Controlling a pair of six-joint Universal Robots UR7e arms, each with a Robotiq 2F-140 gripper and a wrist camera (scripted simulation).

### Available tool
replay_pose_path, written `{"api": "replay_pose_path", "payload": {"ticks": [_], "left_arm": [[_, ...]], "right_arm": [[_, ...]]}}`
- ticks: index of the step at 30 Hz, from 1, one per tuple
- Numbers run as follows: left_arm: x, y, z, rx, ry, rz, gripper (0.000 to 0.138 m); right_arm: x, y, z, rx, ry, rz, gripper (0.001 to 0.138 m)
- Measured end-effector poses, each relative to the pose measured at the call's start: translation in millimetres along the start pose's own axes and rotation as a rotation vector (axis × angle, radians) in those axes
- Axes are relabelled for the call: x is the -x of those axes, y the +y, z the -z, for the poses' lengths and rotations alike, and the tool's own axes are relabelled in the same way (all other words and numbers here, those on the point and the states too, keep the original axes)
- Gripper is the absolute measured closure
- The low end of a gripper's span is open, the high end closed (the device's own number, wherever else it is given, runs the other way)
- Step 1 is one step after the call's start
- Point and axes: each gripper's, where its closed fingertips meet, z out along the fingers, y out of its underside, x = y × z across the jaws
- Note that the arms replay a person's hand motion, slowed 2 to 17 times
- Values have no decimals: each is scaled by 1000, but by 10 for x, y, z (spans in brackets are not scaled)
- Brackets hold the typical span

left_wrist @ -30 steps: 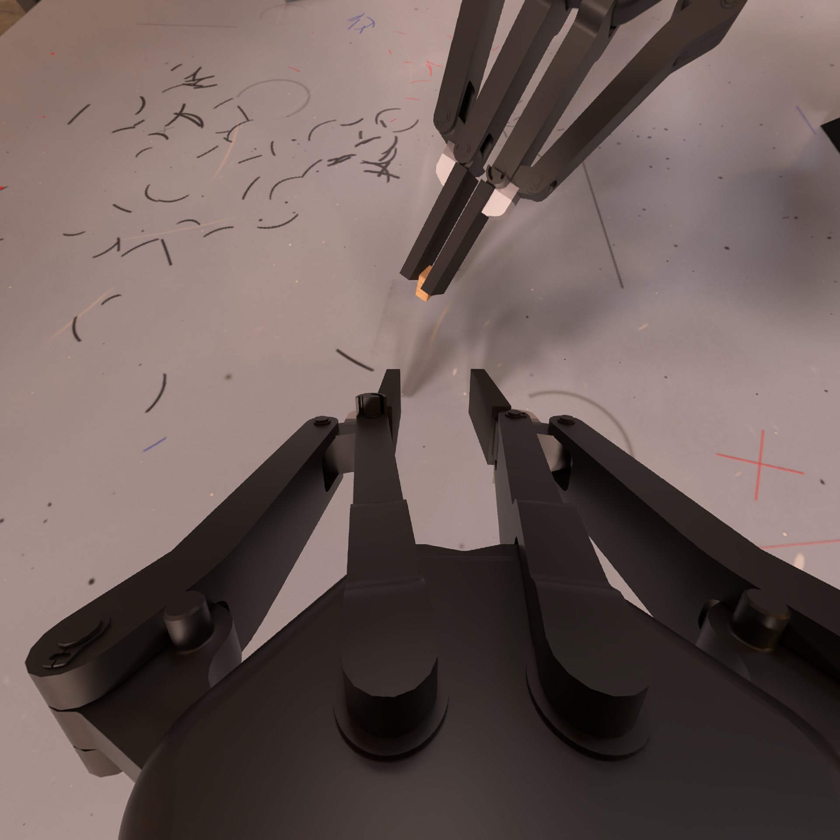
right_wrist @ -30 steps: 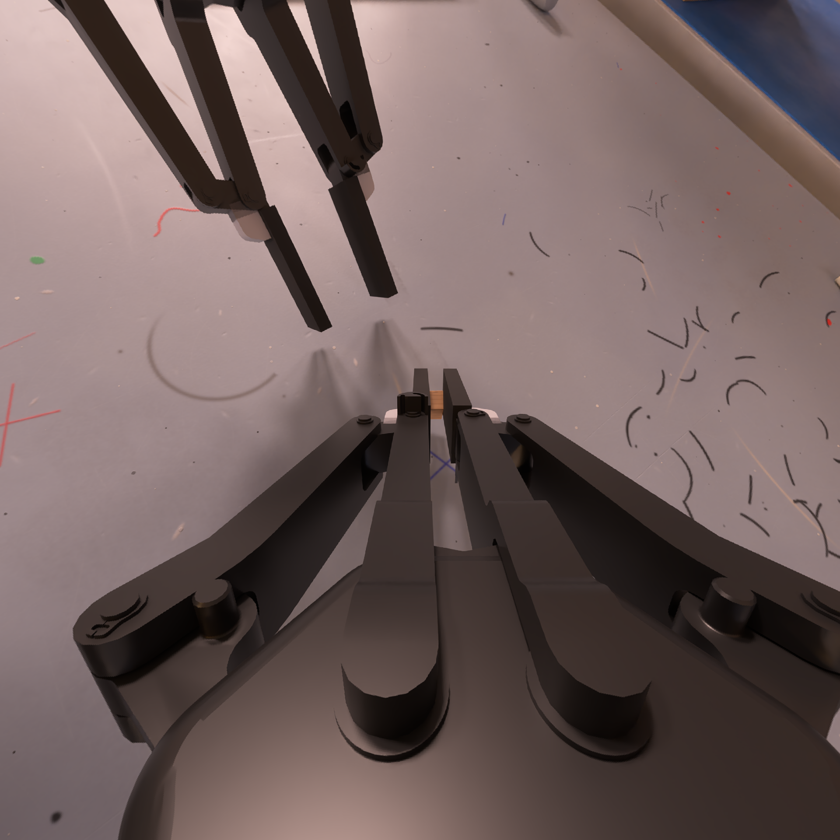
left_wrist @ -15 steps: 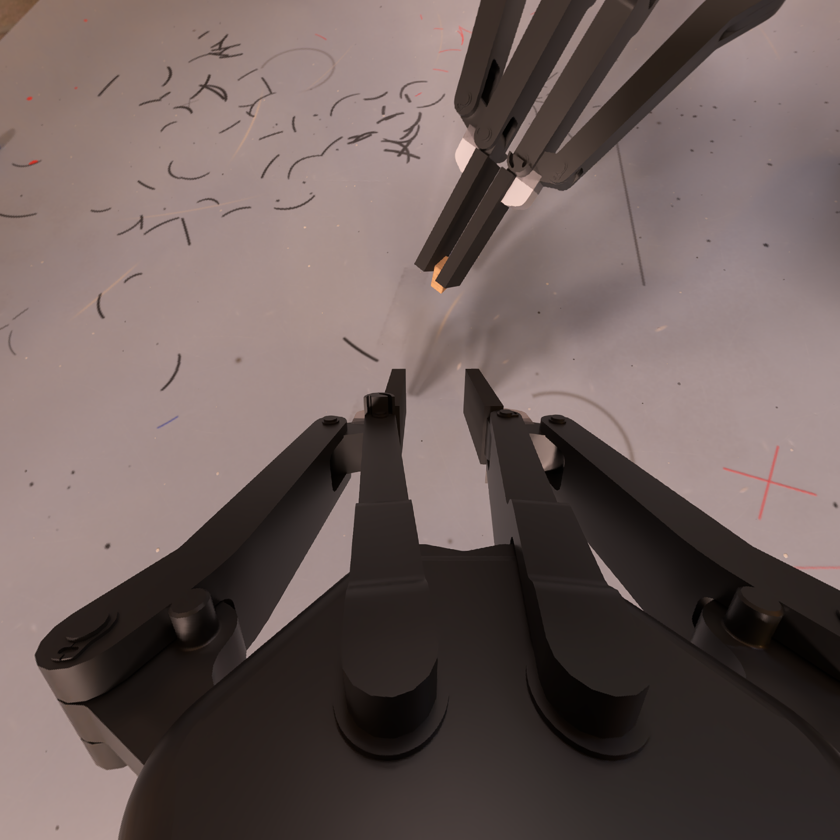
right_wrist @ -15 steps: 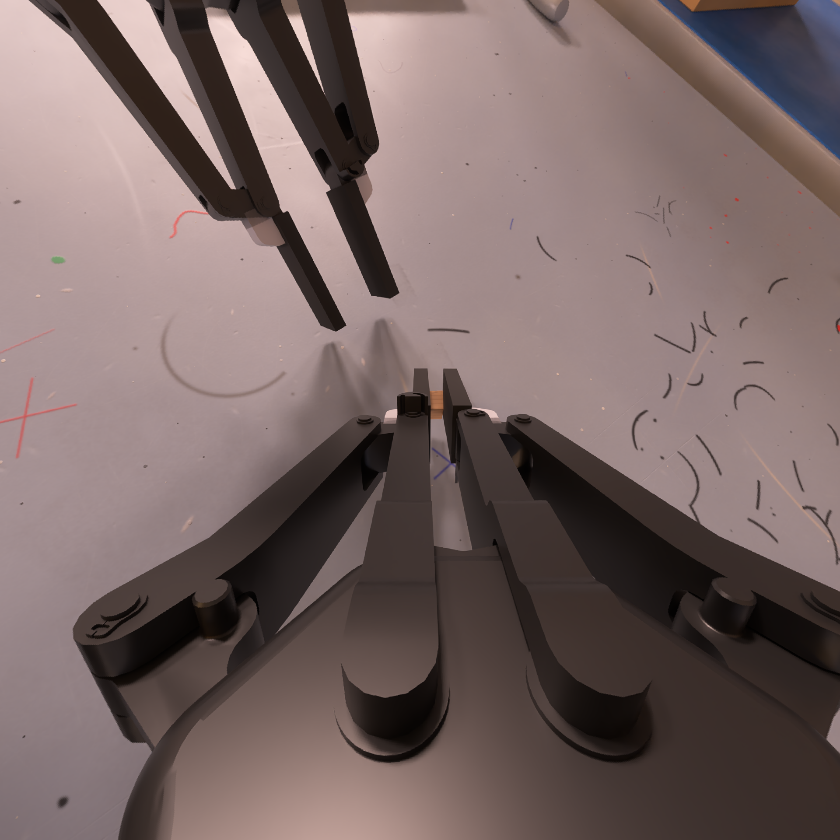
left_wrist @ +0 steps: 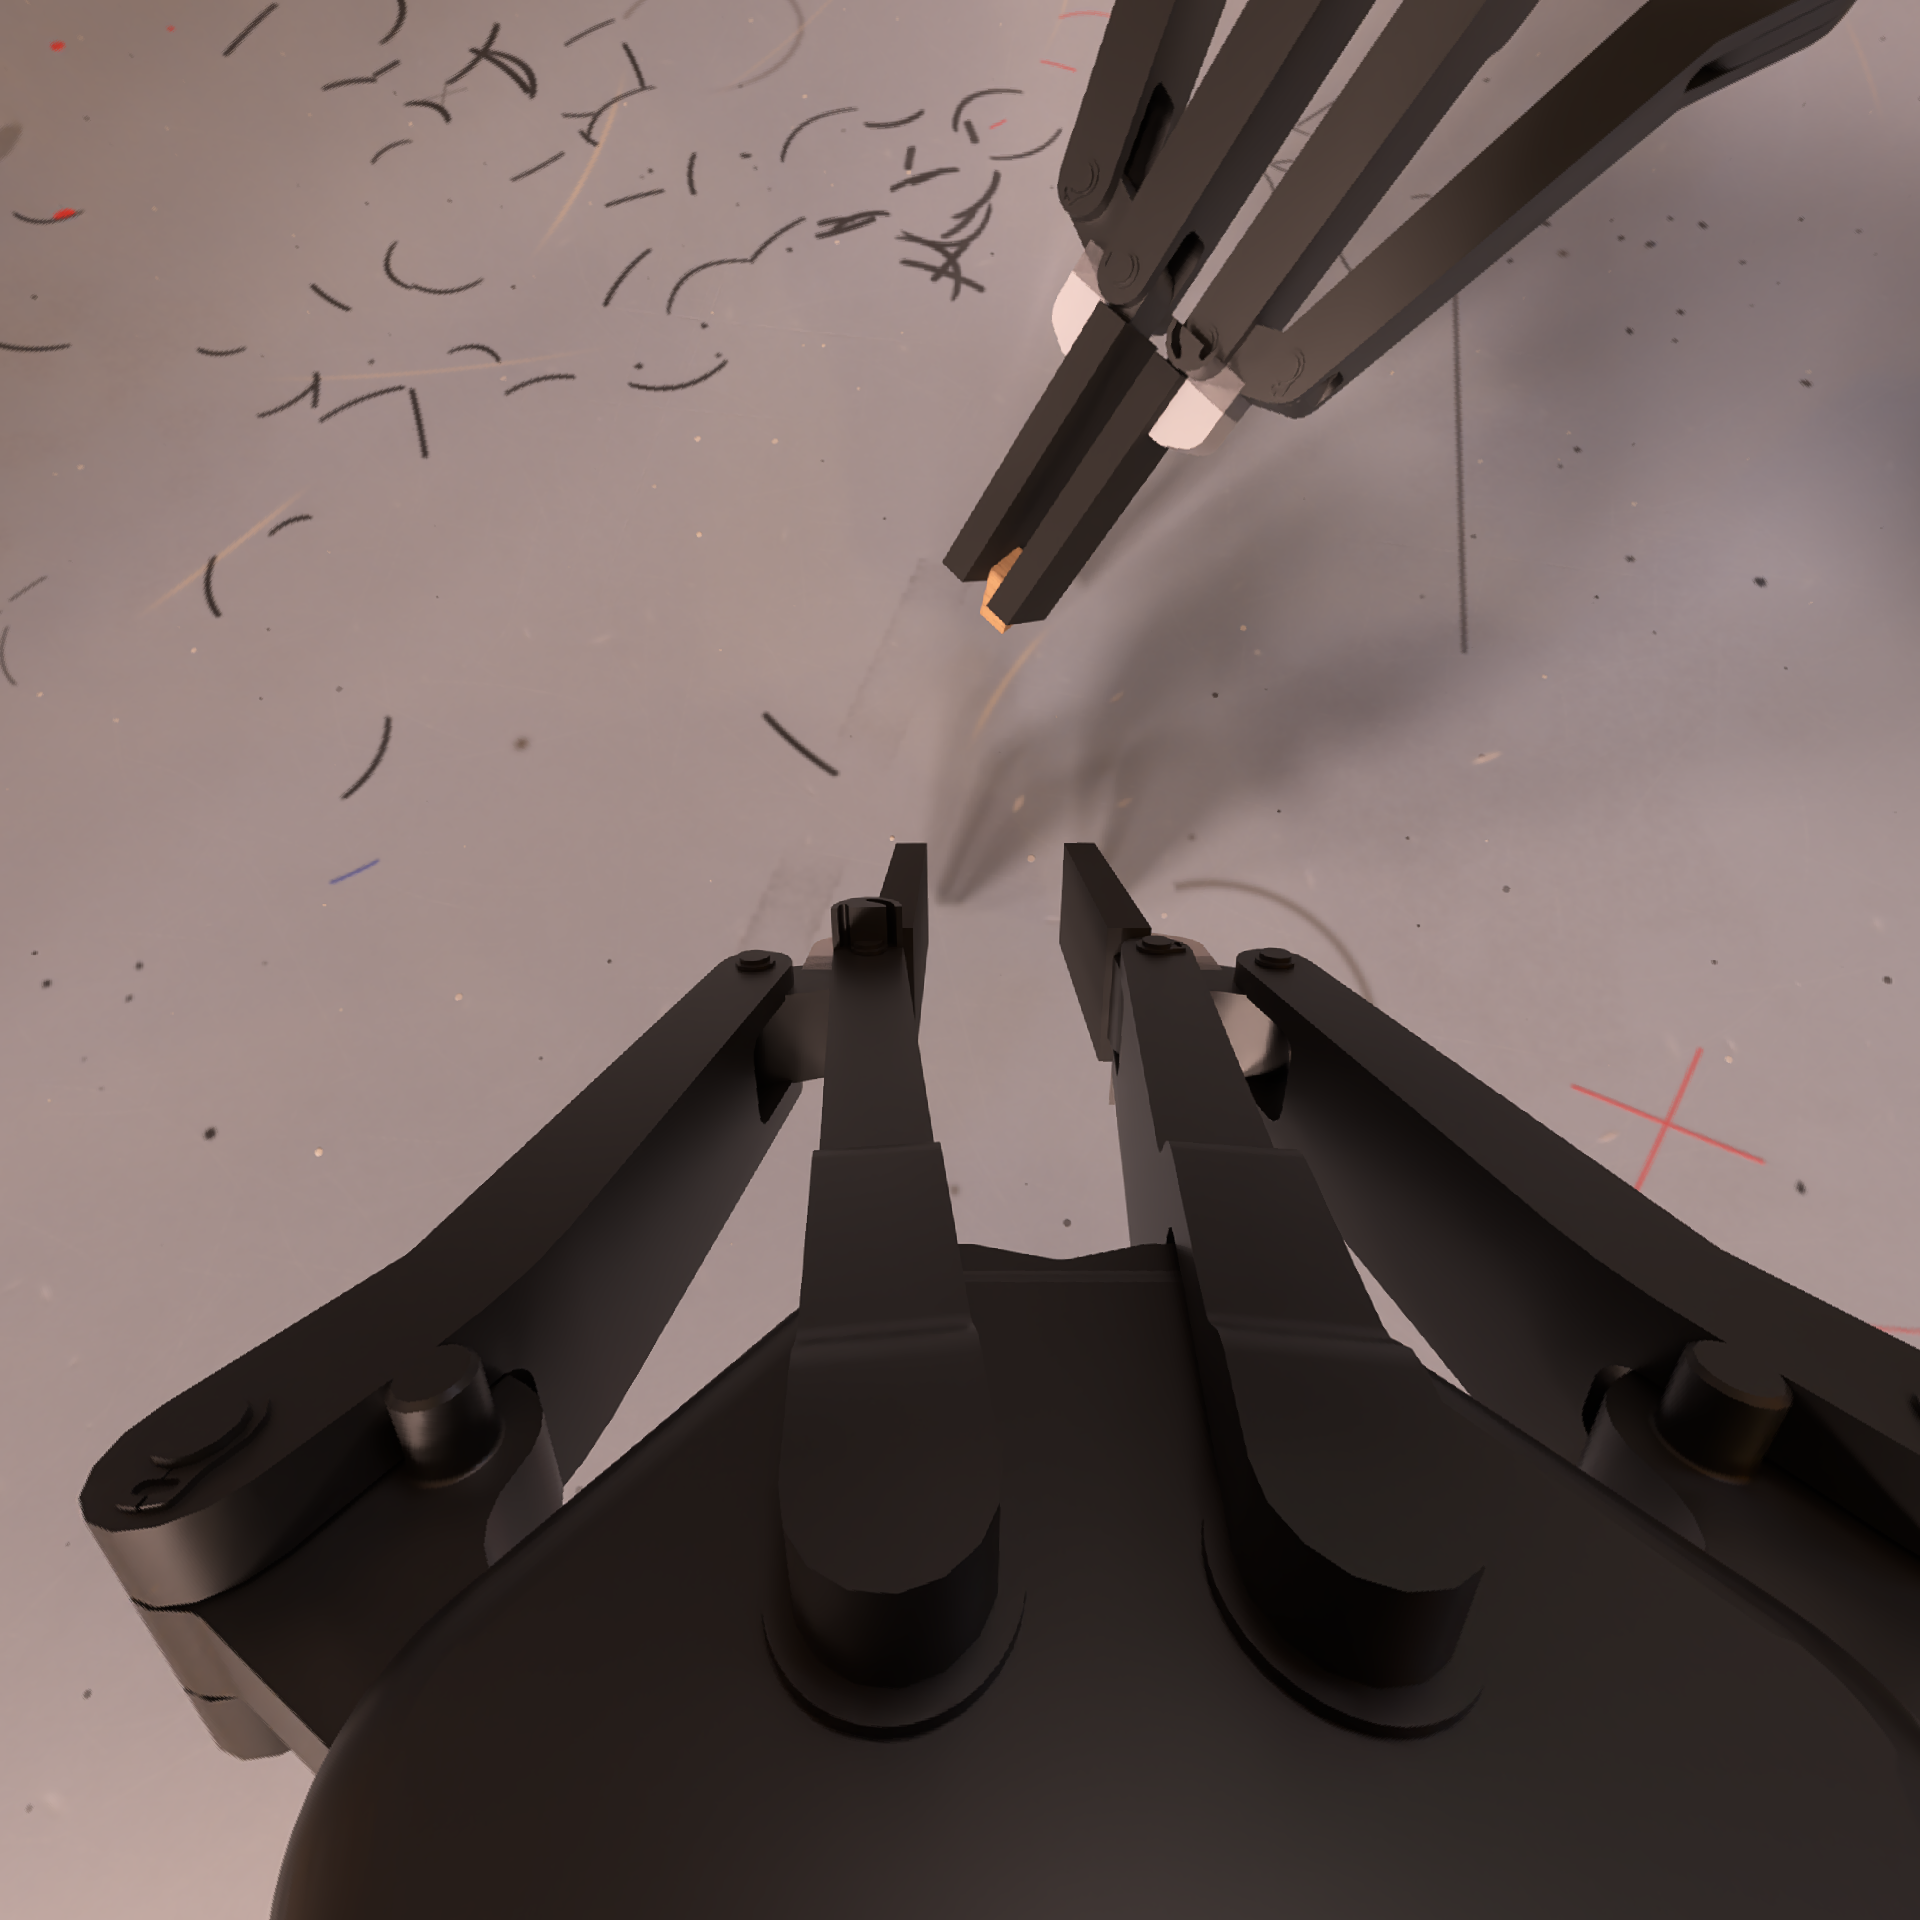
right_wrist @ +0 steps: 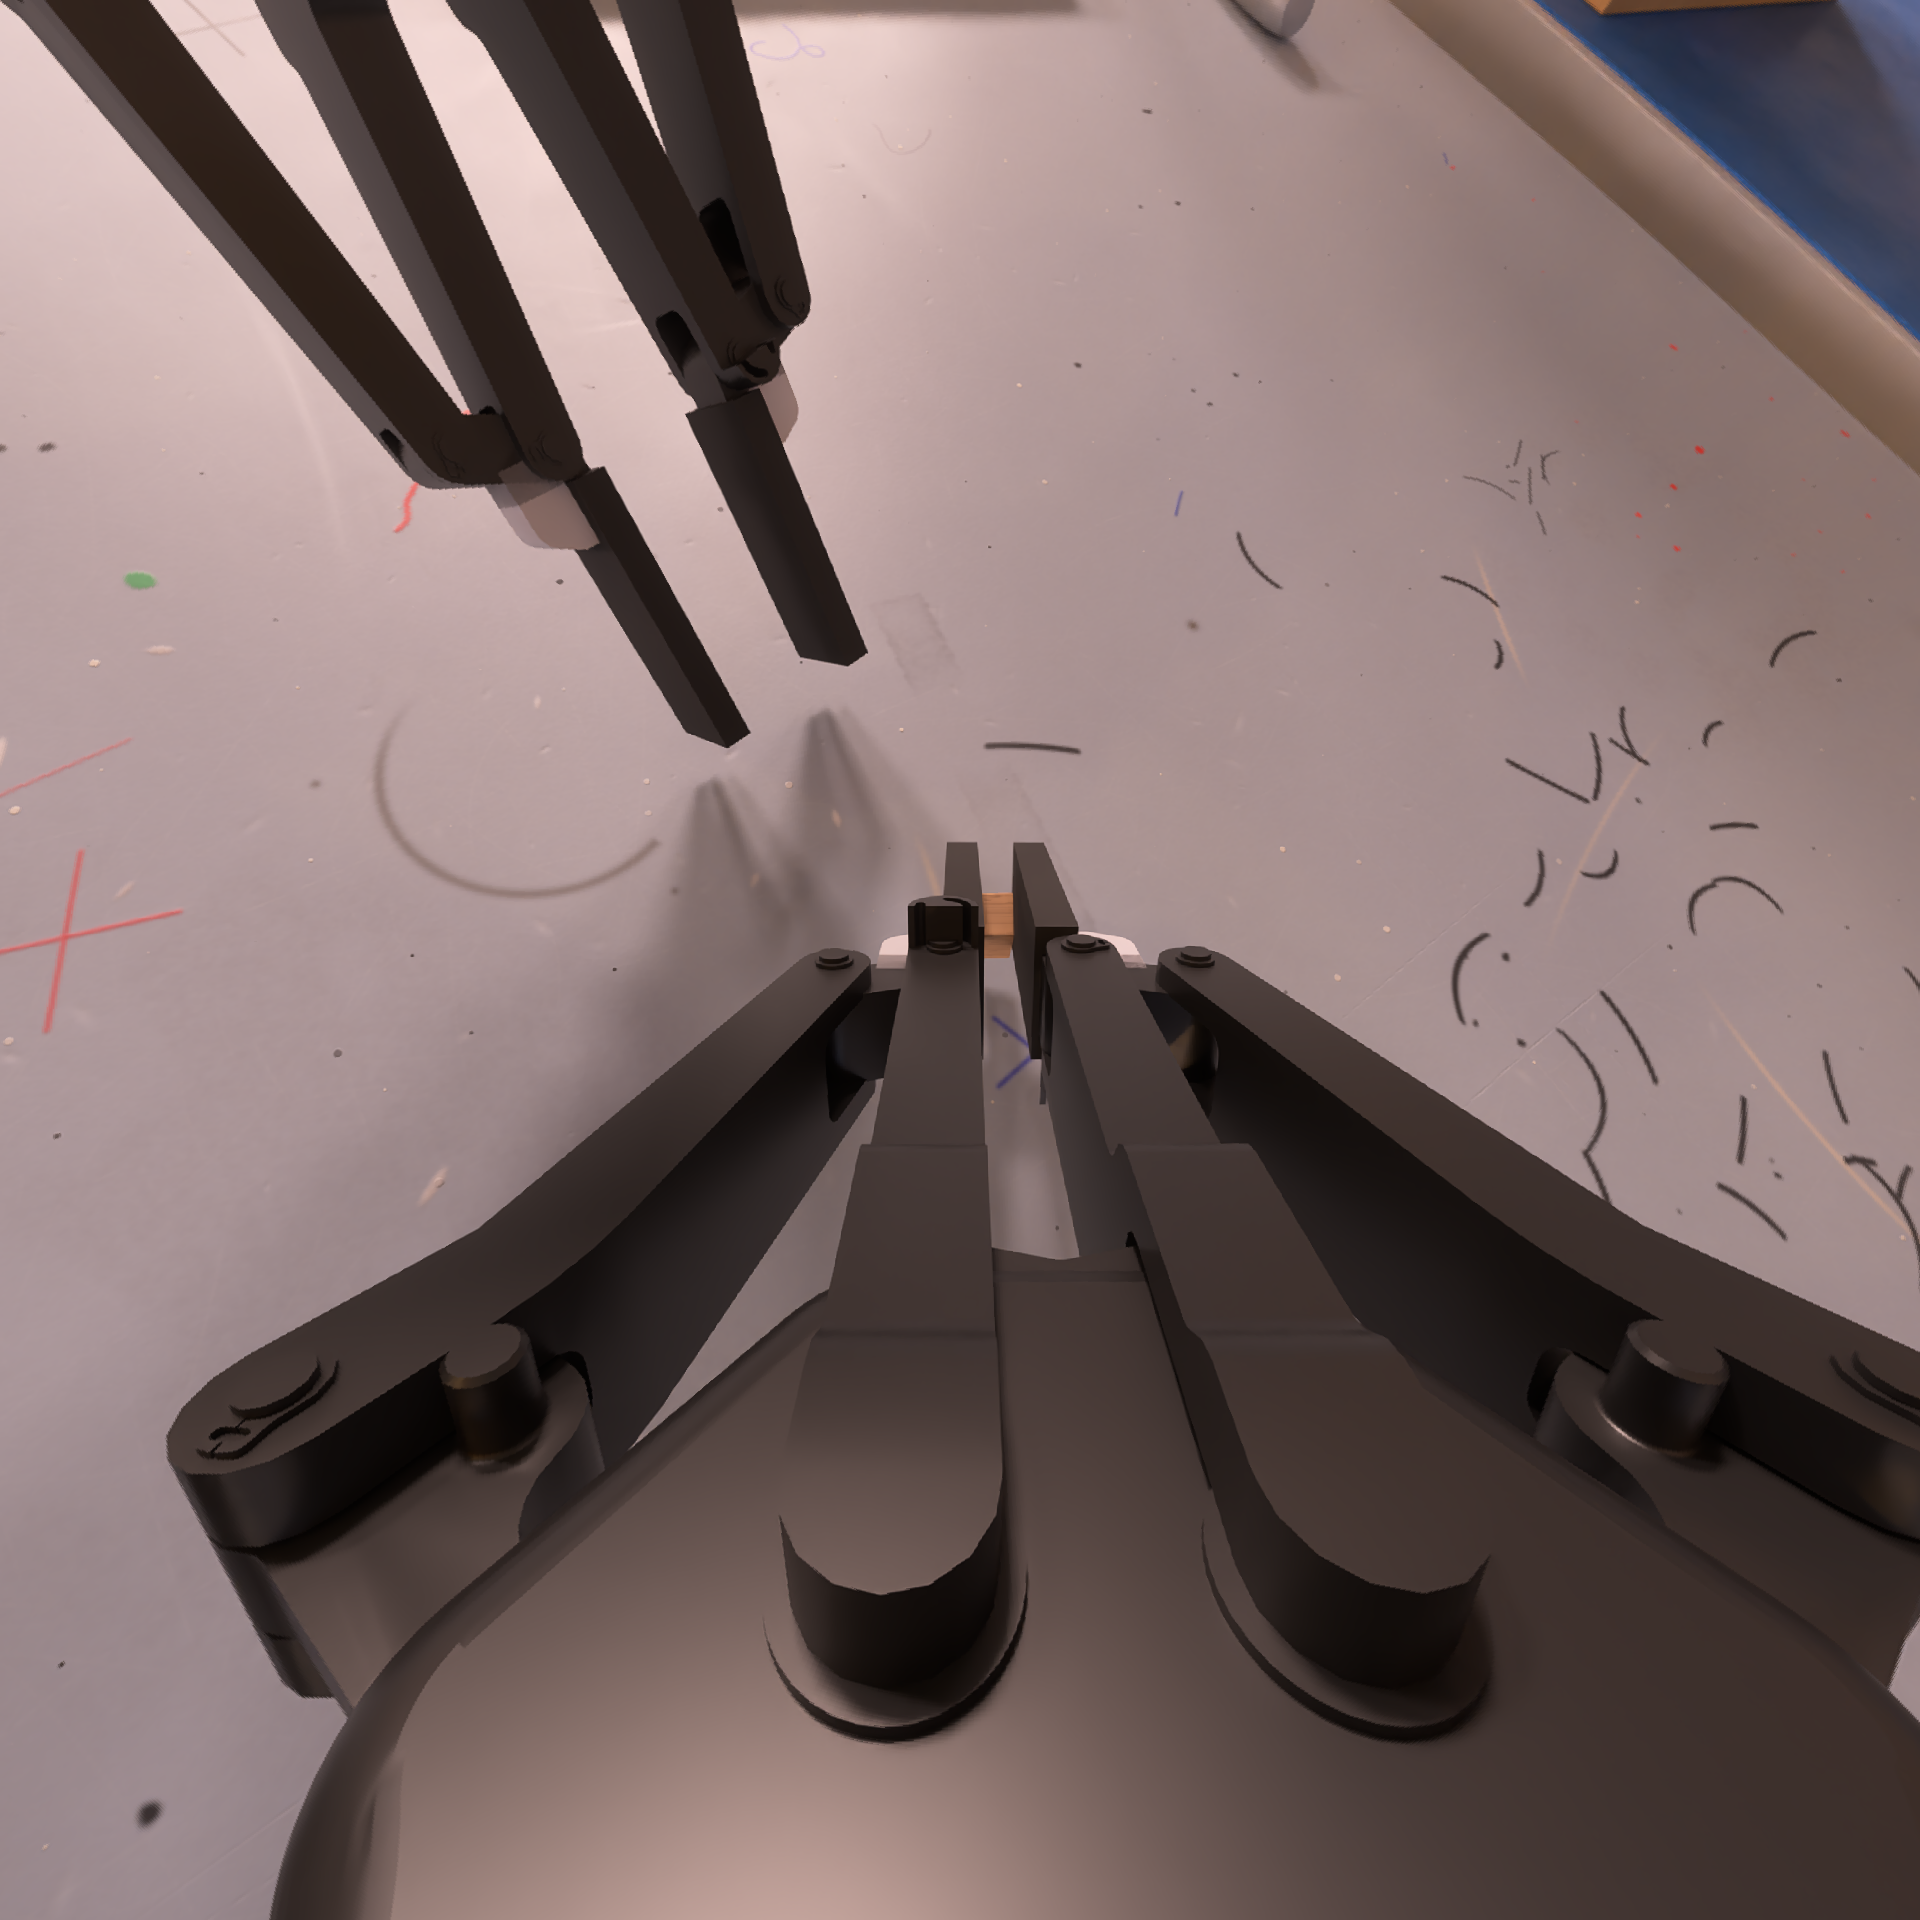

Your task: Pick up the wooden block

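The wooden block [right_wrist: 997, 923] is a small tan cube pinched between the fingers of my right gripper [right_wrist: 995, 868], held above the grey table. In the left wrist view the block [left_wrist: 1000, 601] shows as an orange sliver at the tips of the right gripper [left_wrist: 1013, 592], up and to the right. My left gripper [left_wrist: 992, 868] is open and empty, its fingers apart, above the table and short of the block. In the right wrist view the left gripper [right_wrist: 790, 696] hangs open at upper left.
The grey table [left_wrist: 520, 935] is marked with black scribbles, a red cross [left_wrist: 1668, 1122] and a dark arc [right_wrist: 499, 862]. In the right wrist view the table's beige edge [right_wrist: 1662, 208] runs along the upper right, with blue floor beyond. A grey object [right_wrist: 1273, 12] lies at the top.
The right gripper has risen with the block, its shadow dropping away on the table. The left gripper has stayed open and shifted slightly; the scribbles have slid upward in its view.
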Motion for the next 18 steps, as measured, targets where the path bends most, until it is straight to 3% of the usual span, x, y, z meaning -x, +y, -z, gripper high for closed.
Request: {"api": "replay_pose_path", "payload": {"ticks": [7, 18], "left_arm": [[-93, 53, 27, 33, 12, 13, 101], [-278, 122, 92, 82, 93, 23, 96]], "right_arm": [[16, 2, 5, -1, -8, 2, 130], [31, 2, 10, -3, -13, 7, 130]]}}
